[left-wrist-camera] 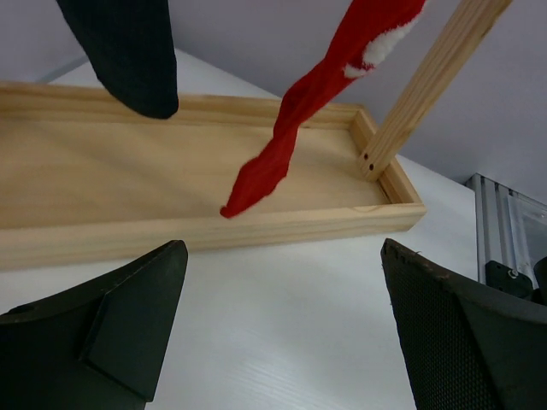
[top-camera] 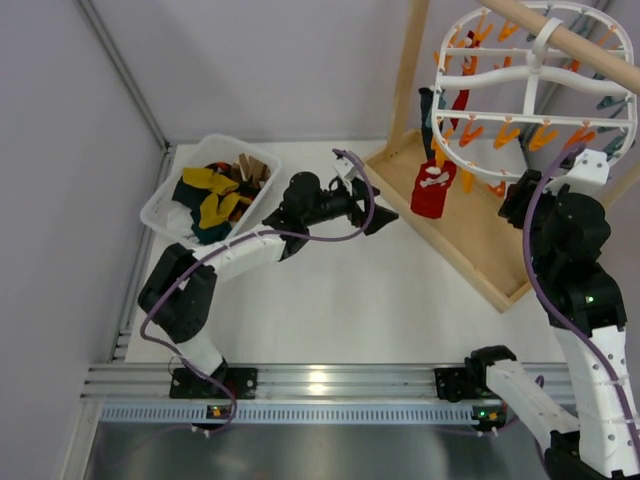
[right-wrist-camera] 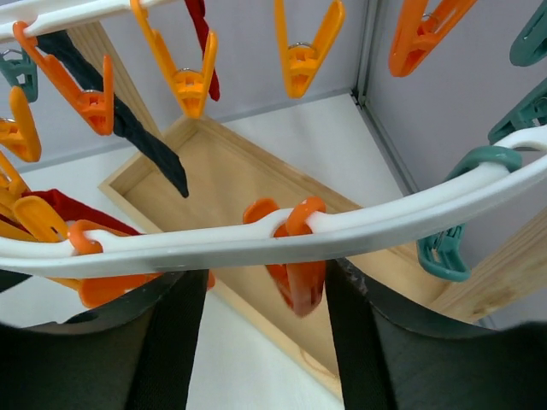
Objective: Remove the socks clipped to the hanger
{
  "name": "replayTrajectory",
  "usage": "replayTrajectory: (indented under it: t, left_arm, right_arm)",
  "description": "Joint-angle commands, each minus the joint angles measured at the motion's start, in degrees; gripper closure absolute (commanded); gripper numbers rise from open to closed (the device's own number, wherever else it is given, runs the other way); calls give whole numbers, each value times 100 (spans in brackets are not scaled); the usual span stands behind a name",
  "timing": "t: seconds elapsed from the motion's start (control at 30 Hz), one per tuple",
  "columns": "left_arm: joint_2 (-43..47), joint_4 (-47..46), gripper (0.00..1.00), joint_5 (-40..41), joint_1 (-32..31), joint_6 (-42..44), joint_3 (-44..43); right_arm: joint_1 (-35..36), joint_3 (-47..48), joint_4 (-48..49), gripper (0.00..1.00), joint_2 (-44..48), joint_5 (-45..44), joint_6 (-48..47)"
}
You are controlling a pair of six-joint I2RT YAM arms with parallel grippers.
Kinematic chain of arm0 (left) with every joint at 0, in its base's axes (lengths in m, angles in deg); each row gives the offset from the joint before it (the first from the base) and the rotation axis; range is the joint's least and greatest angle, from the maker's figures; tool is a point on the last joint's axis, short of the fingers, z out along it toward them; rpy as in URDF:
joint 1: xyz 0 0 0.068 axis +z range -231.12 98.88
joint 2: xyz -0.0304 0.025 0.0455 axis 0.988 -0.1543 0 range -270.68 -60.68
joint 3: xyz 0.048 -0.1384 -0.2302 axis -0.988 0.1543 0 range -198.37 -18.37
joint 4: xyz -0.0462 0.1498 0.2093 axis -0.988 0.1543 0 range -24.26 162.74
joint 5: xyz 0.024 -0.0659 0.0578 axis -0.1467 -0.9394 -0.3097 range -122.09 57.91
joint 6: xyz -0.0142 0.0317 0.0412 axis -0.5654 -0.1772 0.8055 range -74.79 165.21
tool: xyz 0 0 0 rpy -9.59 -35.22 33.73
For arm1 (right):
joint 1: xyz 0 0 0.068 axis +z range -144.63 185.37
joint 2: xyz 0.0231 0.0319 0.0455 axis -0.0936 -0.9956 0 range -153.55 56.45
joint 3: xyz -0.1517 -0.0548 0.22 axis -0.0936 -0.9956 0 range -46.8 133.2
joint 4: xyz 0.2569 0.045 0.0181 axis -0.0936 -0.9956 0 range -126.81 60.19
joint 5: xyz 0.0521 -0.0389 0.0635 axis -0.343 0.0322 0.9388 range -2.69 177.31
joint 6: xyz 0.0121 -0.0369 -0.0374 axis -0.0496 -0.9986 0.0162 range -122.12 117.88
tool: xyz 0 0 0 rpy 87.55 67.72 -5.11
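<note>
**Left jaws wide and empty; right jaws parted at the hanger rim**

Left gripper [left-wrist-camera: 282, 252]: the jaws are standing fully spread and are holding nothing. Through the gap the white table [left-wrist-camera: 325, 342] is showing. Beyond it, toward 12 o'clock in the wrist view, the wooden stand [left-wrist-camera: 111, 171] is lying with its tray edge facing the fingers. A red sock [left-wrist-camera: 291, 128] is dangling over the tray, its toe clear of the wood. A dark navy sock [left-wrist-camera: 128, 51] is hanging at 11 o'clock.

Right gripper [right-wrist-camera: 261, 282]: the jaws are standing partly apart. An orange clip [right-wrist-camera: 295, 273] is hanging in the gap, closer to the right-side finger. Cannot tell whether the pad is touching it. The white hanger [right-wrist-camera: 214, 243] is running its rim straight across the fingers.

Overhead view: the hanger is hanging on the stand's rail at 2 o'clock from the table centre, three socks clipped on its left side. A white bin [top-camera: 165, 195] is sitting at 10 o'clock, with loose socks [top-camera: 215, 195] piled inside, mustard yellow among them.
</note>
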Motion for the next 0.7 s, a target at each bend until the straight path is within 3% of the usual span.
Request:
replayTrajectory:
  t: [0.0, 0.07, 0.3, 0.33, 0.57, 0.63, 0.67]
  left_arm:
    - [-572, -829, 2, -588, -37, 315, -613]
    - [-767, -829, 2, -605, -28, 360, -895]
    - [-1619, -829, 1, -1633, -81, 96, -1818]
    - [-1699, -829, 2, -1790, -107, 70, -1984]
    - [-2296, -829, 3, -1837, -327, 61, -2293]
    - [-2420, -829, 9, -1766, -345, 8, -2425]
    - [-2490, -829, 17, -1670, -336, 0, -2468]
  right_arm:
    - [-86, 212, -184, 45, 68, -17, 37]
    - [-94, 195, -211, 26, 94, -88, 28]
    - [-86, 325, -430, 9, 147, 87, 98]
    - [-94, 370, -483, 1, 138, 157, 107]
    - [-94, 888, -1019, 1, 234, 930, 221]
    - [-94, 950, -1081, 1, 296, 1089, 239]
    - [-94, 994, -1107, 1, 357, 1281, 256]
